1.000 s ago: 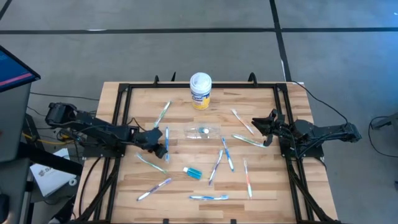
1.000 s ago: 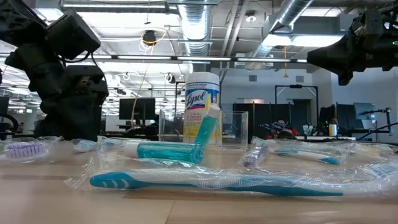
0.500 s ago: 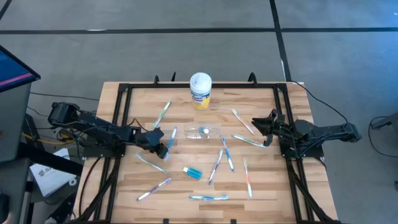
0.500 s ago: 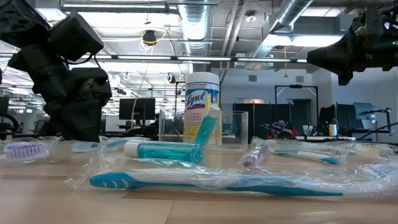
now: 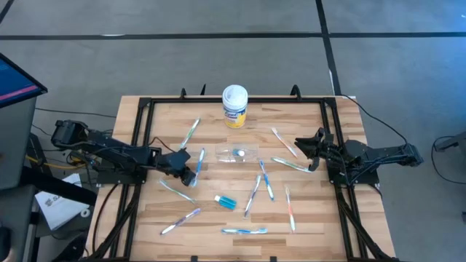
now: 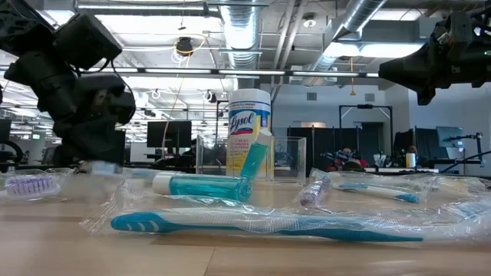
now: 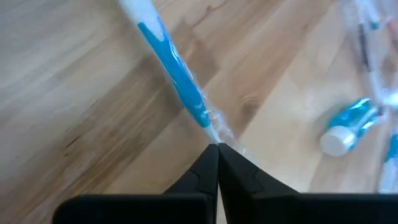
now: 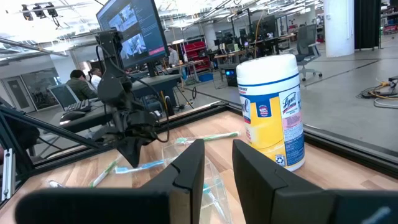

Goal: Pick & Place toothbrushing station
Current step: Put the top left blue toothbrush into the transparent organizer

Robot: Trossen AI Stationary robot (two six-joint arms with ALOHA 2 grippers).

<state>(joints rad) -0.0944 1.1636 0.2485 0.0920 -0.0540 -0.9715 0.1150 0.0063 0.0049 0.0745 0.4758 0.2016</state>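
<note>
your left gripper point(image 7: 217, 149) is clamped tight on the blue toothbrush point(image 7: 177, 81), left of the clear cup point(image 5: 238, 153) | your right gripper point(image 8: 217, 163) hovers at the table's right side, fingers apart, holding nothing | other brushes scattered around

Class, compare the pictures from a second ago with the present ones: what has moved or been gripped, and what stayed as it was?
The left gripper has shut on the wrapped blue toothbrush and tipped it toward the clear cup; its far end has swung inward. The right gripper has not moved, its fingers apart. The yellow canister, teal tube and other brushes lie as before.
</note>
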